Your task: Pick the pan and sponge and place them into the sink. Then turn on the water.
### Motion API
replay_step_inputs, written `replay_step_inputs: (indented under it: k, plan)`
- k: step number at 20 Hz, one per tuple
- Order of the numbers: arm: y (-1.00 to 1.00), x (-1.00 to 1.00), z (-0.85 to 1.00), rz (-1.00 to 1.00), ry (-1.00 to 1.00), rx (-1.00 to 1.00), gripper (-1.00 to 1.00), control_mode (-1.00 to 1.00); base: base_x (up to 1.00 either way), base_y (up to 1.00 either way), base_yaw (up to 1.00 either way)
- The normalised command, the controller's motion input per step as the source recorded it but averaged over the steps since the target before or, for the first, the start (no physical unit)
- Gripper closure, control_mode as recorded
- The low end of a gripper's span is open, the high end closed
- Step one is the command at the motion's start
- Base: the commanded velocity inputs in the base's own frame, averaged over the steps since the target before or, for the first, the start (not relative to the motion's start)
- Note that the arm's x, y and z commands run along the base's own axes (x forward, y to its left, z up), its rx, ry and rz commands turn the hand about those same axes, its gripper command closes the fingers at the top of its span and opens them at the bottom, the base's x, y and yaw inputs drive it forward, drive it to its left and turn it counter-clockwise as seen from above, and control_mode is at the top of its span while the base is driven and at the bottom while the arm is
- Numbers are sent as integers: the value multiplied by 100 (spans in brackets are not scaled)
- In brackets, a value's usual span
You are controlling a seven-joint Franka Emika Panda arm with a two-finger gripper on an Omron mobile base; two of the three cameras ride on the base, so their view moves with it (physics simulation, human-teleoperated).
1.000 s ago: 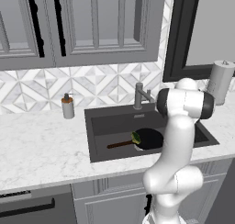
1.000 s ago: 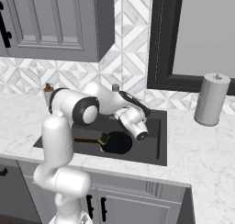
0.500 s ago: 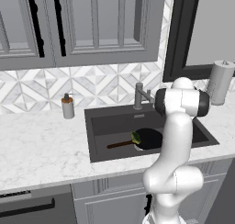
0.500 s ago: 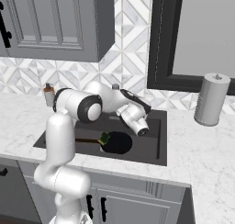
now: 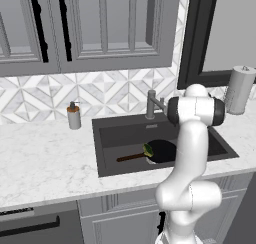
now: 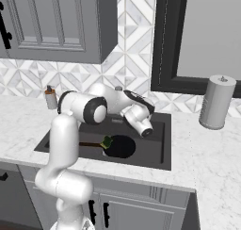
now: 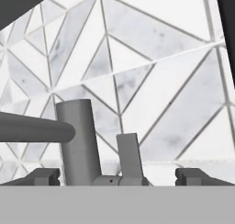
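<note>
Even, soft light fills all 3 rendered views, with no glare or bright spots. The white arm shades gently darker on its lower side. The sink reads dark and flat, its shadows faint. Edges are slightly soft and pixelated; the tile wall up close looks mildly blurred.

Faucet between open pincer tips

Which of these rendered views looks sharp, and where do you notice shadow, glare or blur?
Left base view: even flat light, no glare, the sink basin dark around the pan. Right base view: equally crisp, soft shading under the cabinets. Hand view: faucet close and slightly soft-edged, with the backsplash tiles sharply lined behind it.
</note>
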Motion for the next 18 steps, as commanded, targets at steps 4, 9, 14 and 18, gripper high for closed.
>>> replay_step_inputs:
  k: [4, 9, 14, 18]
  plan:
    - [11, 26, 0, 0, 0, 0, -100, -100, 0, 0, 0]
    - [7, 23, 0, 0, 0, 0, -100, -100, 0, 0, 0]
    - [2, 18, 0, 0, 0, 0, -100, -100, 0, 0, 0]
    - [0, 11, 0, 0, 0, 0, -100, -100, 0, 0, 0]
